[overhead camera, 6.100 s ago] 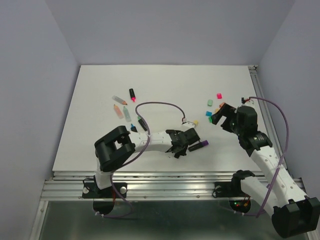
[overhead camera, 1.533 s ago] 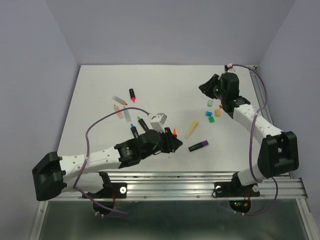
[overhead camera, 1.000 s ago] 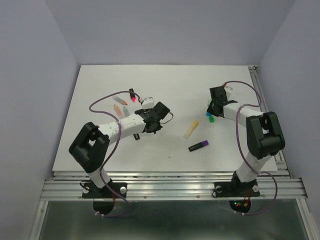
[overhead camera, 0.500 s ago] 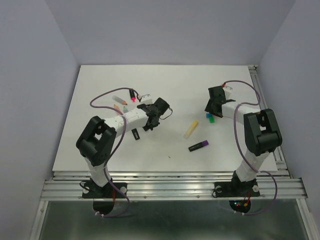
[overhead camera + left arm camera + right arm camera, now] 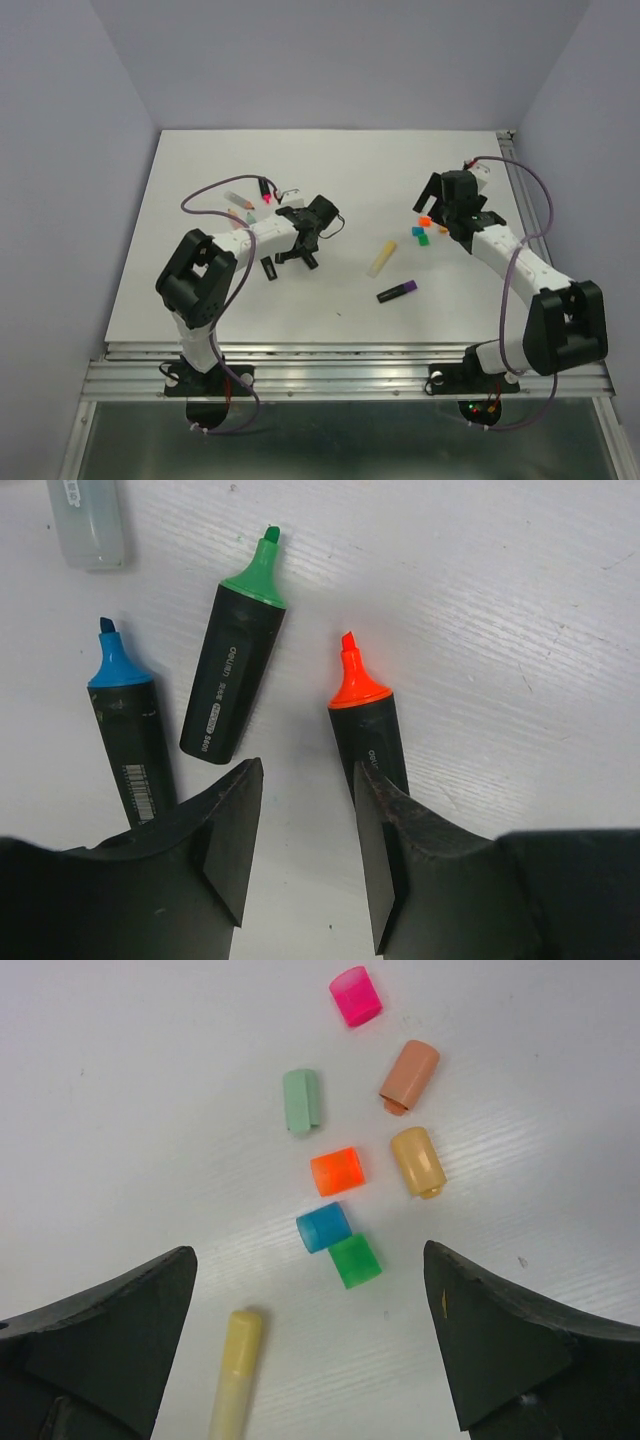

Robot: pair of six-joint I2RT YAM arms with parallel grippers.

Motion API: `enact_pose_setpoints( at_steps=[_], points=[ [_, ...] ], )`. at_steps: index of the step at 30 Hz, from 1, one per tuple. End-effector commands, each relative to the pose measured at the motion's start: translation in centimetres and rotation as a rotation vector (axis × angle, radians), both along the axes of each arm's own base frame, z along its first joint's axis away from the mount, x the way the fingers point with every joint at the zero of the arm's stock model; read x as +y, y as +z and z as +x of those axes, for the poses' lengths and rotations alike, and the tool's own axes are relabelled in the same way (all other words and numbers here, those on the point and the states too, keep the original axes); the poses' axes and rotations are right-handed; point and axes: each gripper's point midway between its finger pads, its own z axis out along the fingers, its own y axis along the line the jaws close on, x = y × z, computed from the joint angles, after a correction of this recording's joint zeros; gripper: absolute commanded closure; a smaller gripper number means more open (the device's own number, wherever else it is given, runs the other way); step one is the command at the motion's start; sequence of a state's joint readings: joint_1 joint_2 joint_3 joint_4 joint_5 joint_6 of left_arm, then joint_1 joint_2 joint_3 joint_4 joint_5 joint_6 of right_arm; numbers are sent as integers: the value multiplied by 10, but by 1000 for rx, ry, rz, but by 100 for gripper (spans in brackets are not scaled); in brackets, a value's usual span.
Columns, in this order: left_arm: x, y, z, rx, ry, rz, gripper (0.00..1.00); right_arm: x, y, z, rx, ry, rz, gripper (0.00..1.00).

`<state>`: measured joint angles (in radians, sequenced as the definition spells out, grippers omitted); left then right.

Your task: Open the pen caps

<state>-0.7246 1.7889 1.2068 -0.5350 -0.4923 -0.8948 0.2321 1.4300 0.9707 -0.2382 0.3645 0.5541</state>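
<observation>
While the left gripper [image 5: 305,780] hangs open over the uncapped orange highlighter [image 5: 365,715] and the right gripper [image 5: 308,1252] gapes, empty, above loose pen caps [image 5: 338,1170] near the tabletop's [image 5: 300,160] right edge, the apparently capped yellow highlighter [image 5: 382,258] seems next to grasp.

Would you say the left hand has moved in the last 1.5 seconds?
Yes: the left hand has swung leftward and farther back, away from the unmoved purple pen.

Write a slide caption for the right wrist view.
Open right gripper above seven loose caps and a yellow pen.
</observation>
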Motion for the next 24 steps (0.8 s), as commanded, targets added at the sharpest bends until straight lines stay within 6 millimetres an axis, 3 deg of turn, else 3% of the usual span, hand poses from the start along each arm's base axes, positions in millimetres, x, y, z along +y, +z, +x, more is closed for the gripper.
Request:
enact_pose_setpoints(
  at_steps=[1, 2, 6, 7, 8, 11, 12, 16, 18, 20, 21, 22, 24],
  points=[
    [-9, 22, 5, -47, -34, -55, 44, -3, 14, -33, -53, 5, 45, 0],
    [-11, 26, 1, -52, -62, -72, 44, -5, 16, -41, -56, 2, 47, 0],
    [-48, 51, -15, -111, -244, -172, 35, -6, 18, -66, -54, 15, 79, 0],
    [-61, 67, -18, -153, -287, -221, 28, -4, 20, -73, -62, 22, 93, 0],
    [-70, 72, -24, -165, -331, -236, 13, -5, 19, -78, -57, 22, 92, 0],
    [-106, 94, -49, -217, -521, -275, 11, -8, 14, -93, -42, 24, 96, 0],
    [-127, 103, -64, -238, -645, -300, 11, -10, 19, -98, -56, 18, 96, 0],
    [-175, 107, -97, -254, -931, -406, 6, -17, 20, -110, -84, -3, 95, 0],
    [-188, 108, -99, -271, -989, -416, 6, -19, 20, -111, -96, -15, 96, 0],
    [-201, 92, -112, -220, -1104, -407, 6, -20, 20, -114, -89, -23, 91, 0],
    [-213, 98, -113, -248, -1144, -430, 6, -21, 24, -114, -93, -30, 92, 0],
    [-223, 87, -123, -210, -1203, -439, 6, -24, 24, -114, -91, -43, 88, 0],
    [-236, 90, -123, -229, -1254, -421, 6, -26, 22, -116, -82, -55, 82, 0]
  ],
)
